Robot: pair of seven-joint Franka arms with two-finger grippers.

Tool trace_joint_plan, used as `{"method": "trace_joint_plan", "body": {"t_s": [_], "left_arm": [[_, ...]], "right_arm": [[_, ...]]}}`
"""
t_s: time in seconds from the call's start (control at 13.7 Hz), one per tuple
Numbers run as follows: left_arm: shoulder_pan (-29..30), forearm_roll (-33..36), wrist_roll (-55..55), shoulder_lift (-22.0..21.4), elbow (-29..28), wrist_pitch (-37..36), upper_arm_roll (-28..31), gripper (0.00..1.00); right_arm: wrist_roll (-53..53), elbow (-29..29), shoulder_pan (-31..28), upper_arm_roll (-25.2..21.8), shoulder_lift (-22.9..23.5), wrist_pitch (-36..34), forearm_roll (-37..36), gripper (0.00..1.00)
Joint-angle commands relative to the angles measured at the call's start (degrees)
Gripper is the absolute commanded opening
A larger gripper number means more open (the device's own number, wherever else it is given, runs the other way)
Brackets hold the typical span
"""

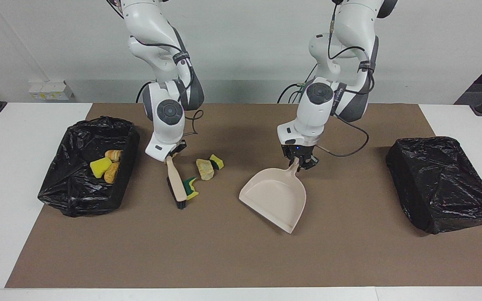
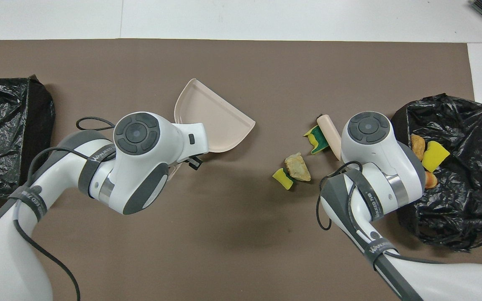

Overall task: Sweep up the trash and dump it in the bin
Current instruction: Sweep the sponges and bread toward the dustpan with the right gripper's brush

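Facing view showed the trash as small yellow, green-backed and tan foam scraps. Three pieces (image 1: 106, 165) lay in the open black bin (image 1: 73, 196) toward the right arm's end of the table. A tan lump (image 1: 204, 169) and a yellow-green sponge (image 1: 216, 161) touched each other on the brown mat (image 1: 241, 251), between brush and dustpan. A green-backed scrap (image 1: 190, 188) rested against the brush (image 1: 175, 184) bristles, its green face turned up. The brush's long axis ran away from the robots, bristle end farthest from them. The right gripper (image 1: 171, 154) pinched the brush handle's top. The left gripper (image 1: 299, 162) was clamped on the dustpan (image 1: 275, 197) handle, the pan mouth angled away from the robots, toward the scraps. A second black bin (image 1: 442, 184) sat at the left arm's end.
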Motion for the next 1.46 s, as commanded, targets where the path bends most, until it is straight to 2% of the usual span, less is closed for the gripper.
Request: {"method": "trace_joint_plan", "body": {"t_s": [0.0, 0.15, 0.37, 0.51, 0.59, 0.81, 1.03, 1.17, 1.39], "left_arm": [[1.65, 1.11, 10.77, -1.61, -0.32, -1.93, 0.26, 0.00], [2.35, 1.11, 19.83, -1.52, -0.23, -1.84, 1.93, 0.00], [2.53, 1.73, 25.22, -2.84, -2.16, -2.27, 1.94, 0.00], [1.75, 2.60, 30.48, -3.71, -2.52, -5.78, 1.94, 0.00], [0.96, 5.91, 30.85, -4.59, -2.95, -6.32, 1.67, 0.00], [-0.45, 7.44, 30.94, -5.30, -4.80, -6.41, 0.01, 0.00], [-0.54, 7.44, 30.94, -4.86, -5.42, -5.35, -2.63, 0.00], [-1.60, 7.44, 31.03, -5.12, -5.94, -6.06, -4.30, 0.00], [-3.71, 7.44, 30.94, -4.07, -6.30, -5.00, -4.39, 0.00]], "right_arm": [[-2.52, 0.32, 1.25, 0.21, -1.88, -4.22, 5.22, 0.00], [-2.78, 0.32, 0.73, 0.21, -4.17, -7.47, 5.84, 0.00], [-2.61, -0.90, 0.46, 0.21, -6.89, -12.92, 7.42, 0.00], [-2.61, -0.91, -1.02, -0.06, -7.87, -14.51, 7.42, 0.00], [-2.52, -1.00, -2.25, -0.06, -8.04, -14.69, 7.42, 0.00], [-0.77, -1.43, -3.05, -0.41, -8.57, -14.08, 6.29, 0.00], [-0.59, -7.04, -5.43, -0.32, -12.69, -10.15, 4.97, 0.00], [-0.24, -13.79, -6.04, -0.32, -16.64, -5.32, -0.11, 0.00], [0.29, -23.29, -7.79, -0.32, -22.18, 1.81, -0.93, 0.00]]}}
